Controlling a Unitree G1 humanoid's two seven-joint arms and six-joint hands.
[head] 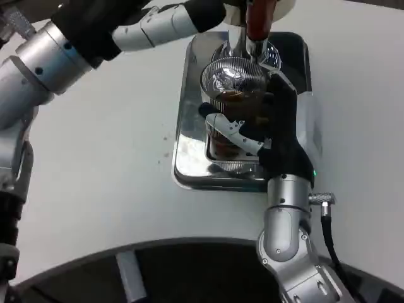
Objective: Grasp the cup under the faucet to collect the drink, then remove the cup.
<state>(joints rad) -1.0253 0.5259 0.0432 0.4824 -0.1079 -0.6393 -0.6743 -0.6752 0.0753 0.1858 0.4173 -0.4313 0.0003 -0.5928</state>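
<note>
Right hand (252,136) is gripping clear ribbed cup (232,82), dark drink pooling inside, under faucet (257,28). Left hand's (170,22) grip: unclear.

The right hand (252,129) hides the cup's (232,79) lower side; the faucet (257,22) is cut off at the top edge.
</note>
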